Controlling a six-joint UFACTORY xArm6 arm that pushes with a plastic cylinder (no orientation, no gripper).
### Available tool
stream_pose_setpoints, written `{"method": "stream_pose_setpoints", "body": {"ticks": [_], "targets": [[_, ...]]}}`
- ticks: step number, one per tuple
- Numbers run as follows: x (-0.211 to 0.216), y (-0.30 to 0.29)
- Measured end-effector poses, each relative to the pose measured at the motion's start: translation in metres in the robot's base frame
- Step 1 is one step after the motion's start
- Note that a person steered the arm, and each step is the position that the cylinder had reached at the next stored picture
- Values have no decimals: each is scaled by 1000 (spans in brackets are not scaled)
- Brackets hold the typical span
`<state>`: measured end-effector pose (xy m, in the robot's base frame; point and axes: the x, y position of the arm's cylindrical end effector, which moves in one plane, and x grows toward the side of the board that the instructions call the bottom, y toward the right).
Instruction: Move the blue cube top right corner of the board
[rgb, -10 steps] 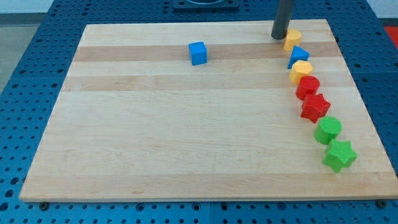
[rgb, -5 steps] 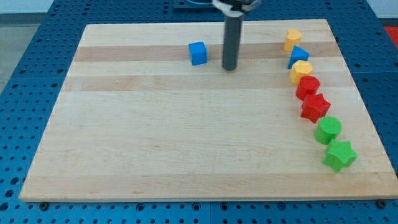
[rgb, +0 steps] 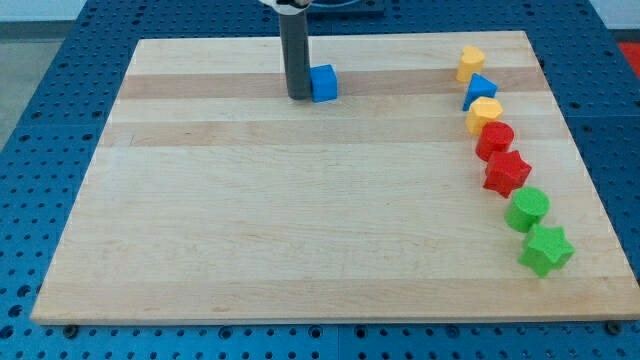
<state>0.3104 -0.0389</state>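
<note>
The blue cube (rgb: 323, 83) sits on the wooden board (rgb: 300, 220) near the view's top, a little left of centre. My tip (rgb: 298, 96) rests on the board right against the cube's left side, touching or nearly touching it. The board's top right corner lies far to the cube's right.
A curved line of blocks runs down the view's right side: a yellow block (rgb: 470, 63), a blue triangular block (rgb: 480, 90), a yellow block (rgb: 484, 114), a red cylinder (rgb: 494, 139), a red star (rgb: 506, 172), a green cylinder (rgb: 527, 209), a green star (rgb: 546, 249).
My tip has moved left from the top right blocks, passed the blue cube, and now stands at the cube's left side. The cube has shifted slightly to the right.
</note>
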Motion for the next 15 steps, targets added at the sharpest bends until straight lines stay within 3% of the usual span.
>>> {"method": "stream_pose_setpoints", "body": {"ticks": [5, 8, 13, 15], "targets": [[-53, 99], [-82, 107], [-73, 123], [-73, 157]]}}
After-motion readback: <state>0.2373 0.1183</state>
